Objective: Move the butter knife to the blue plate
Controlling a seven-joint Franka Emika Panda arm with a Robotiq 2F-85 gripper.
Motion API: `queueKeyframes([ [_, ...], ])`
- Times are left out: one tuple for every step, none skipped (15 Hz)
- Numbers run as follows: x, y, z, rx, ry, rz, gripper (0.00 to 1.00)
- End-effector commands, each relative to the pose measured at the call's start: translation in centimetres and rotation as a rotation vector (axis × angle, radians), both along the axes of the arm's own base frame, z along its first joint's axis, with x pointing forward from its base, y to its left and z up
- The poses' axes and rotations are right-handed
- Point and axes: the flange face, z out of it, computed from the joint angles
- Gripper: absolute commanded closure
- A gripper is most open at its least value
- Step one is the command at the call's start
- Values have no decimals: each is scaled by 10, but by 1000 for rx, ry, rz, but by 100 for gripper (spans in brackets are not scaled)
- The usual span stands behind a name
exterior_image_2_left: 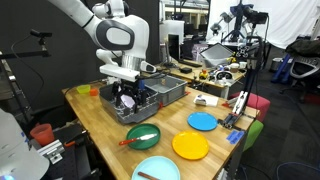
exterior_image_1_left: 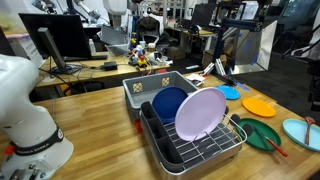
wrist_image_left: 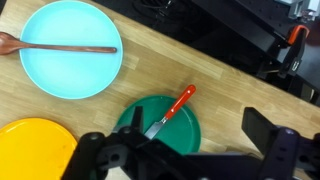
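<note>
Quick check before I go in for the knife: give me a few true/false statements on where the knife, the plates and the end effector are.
1. The butter knife lies on the green plate. True.
2. The end effector is shut on the knife. False: it is open, fingers wide apart, holding nothing.
3. The blue plate has nothing on it. True.
4. The pale teal plate is bare. False: a wooden spoon lies across it.
5. The orange plate stands upright. False: it lies flat on the table.
</note>
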Motion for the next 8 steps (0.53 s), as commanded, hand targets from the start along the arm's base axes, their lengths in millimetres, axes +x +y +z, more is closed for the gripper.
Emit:
queueKeyframes([
  [7, 11, -30, 55, -52, 18, 0],
  [9, 15, -41, 71, -66, 25, 0],
  [12, 17, -53, 77, -78, 27, 0],
  [16, 19, -64, 79, -108, 25, 0],
  [21, 19, -75, 76, -127, 19, 0],
  [26, 19, -86, 70, -141, 12, 0],
  [27, 20, -98, 63, -139, 7, 0],
  [27, 20, -108, 46, -131, 5, 0],
])
